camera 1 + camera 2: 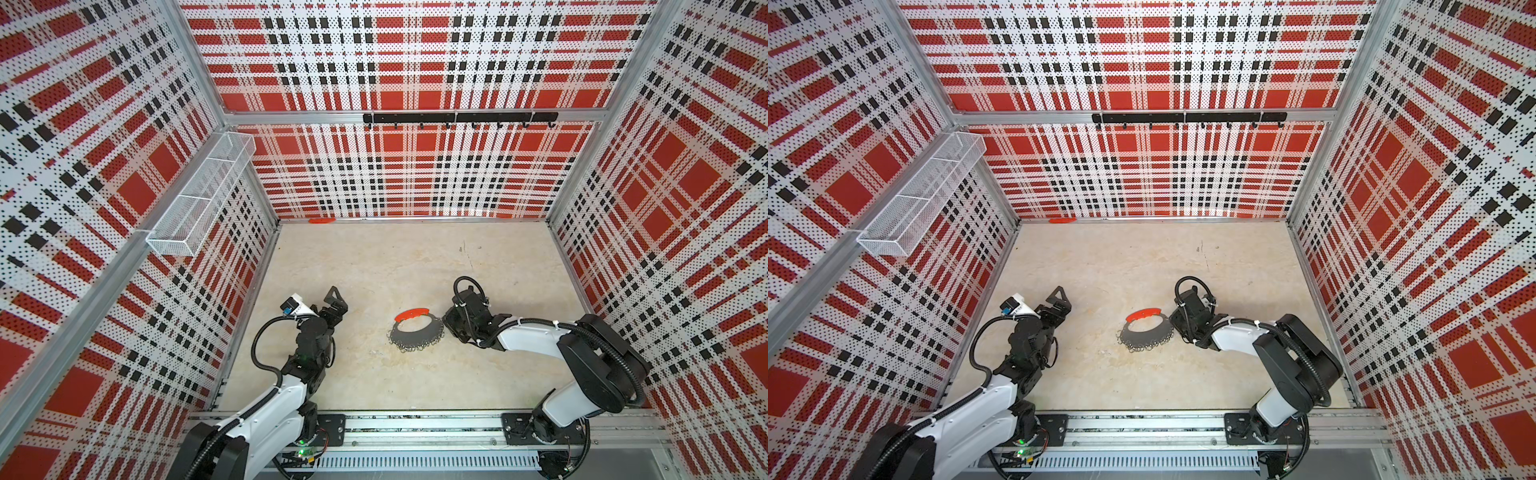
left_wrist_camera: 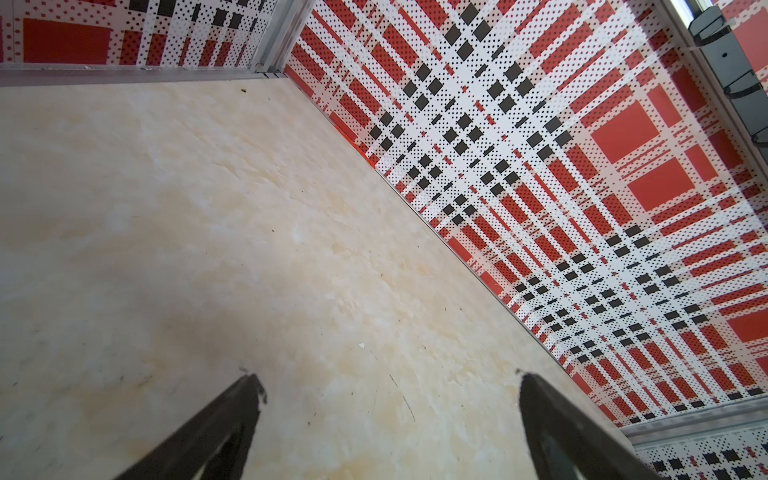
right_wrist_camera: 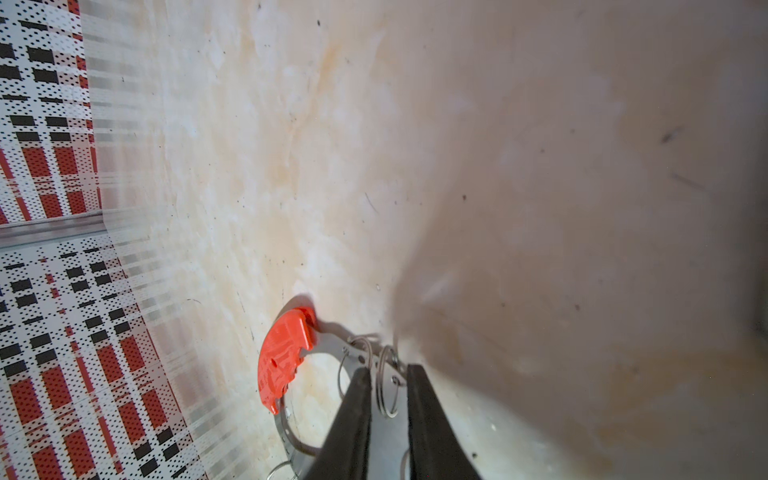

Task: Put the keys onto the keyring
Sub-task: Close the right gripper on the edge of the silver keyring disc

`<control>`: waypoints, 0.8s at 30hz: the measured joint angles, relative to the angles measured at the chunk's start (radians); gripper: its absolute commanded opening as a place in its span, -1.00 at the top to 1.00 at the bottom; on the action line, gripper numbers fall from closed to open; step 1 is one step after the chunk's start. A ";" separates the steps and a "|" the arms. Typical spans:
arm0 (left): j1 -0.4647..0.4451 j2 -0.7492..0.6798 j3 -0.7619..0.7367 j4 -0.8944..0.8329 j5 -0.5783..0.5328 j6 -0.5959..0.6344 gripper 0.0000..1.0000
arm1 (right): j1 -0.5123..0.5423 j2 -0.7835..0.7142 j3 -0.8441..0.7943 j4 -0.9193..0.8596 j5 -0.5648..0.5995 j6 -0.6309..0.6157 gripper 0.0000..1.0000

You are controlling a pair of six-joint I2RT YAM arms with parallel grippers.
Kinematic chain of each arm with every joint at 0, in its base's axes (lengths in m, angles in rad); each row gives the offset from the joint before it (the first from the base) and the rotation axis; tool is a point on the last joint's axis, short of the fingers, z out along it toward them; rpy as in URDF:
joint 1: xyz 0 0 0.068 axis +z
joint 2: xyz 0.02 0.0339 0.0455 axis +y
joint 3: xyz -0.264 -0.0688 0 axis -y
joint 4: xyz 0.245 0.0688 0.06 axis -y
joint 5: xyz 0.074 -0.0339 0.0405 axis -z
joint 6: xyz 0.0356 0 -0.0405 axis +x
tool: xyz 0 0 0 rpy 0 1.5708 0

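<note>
In both top views the keyring (image 1: 415, 329) (image 1: 1147, 329) is seen lying flat on the beige table (image 1: 395, 266), near the middle, its red-orange segment (image 1: 411, 314) turned toward the back wall. The right gripper (image 1: 445, 328) is lowered to the ring's right edge, its tips masked by its own wrist. The left gripper (image 1: 338, 300) is held well apart from the ring, over bare table. A white mesh basket (image 1: 199, 195) is hung on the left wall, a black hook rail (image 1: 457, 118) is fixed to the back wall, and 1 small red-orange strip (image 1: 322, 221) is laid at that wall's foot. In the left wrist view the 2 fingers (image 2: 216, 432) are spread wide, with only tabletop between them. In the right wrist view the 2 fingers (image 3: 353, 415) are drawn close on either side of the metal hoop and 1 split ring (image 3: 388, 390); whether they are pressed on it cannot be told.
</note>
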 measured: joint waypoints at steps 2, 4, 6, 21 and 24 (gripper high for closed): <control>0.000 -0.002 0.000 0.000 0.000 0.000 -0.99 | 0.000 0.000 0.000 -0.001 0.000 0.000 0.64; 0.000 -0.002 0.000 0.002 0.000 0.000 -0.99 | 0.000 0.000 0.000 -0.001 0.000 -0.001 0.65; 0.000 -0.002 0.000 0.003 0.000 0.000 -0.99 | 0.000 0.003 0.000 -0.001 0.000 -0.002 0.67; 0.000 0.008 0.000 0.027 -0.001 0.000 -0.98 | 0.000 0.018 0.030 -0.043 0.013 -0.034 0.99; 0.000 0.021 0.000 0.031 -0.001 0.000 -0.98 | 0.001 0.008 0.068 -0.085 0.033 -0.062 1.00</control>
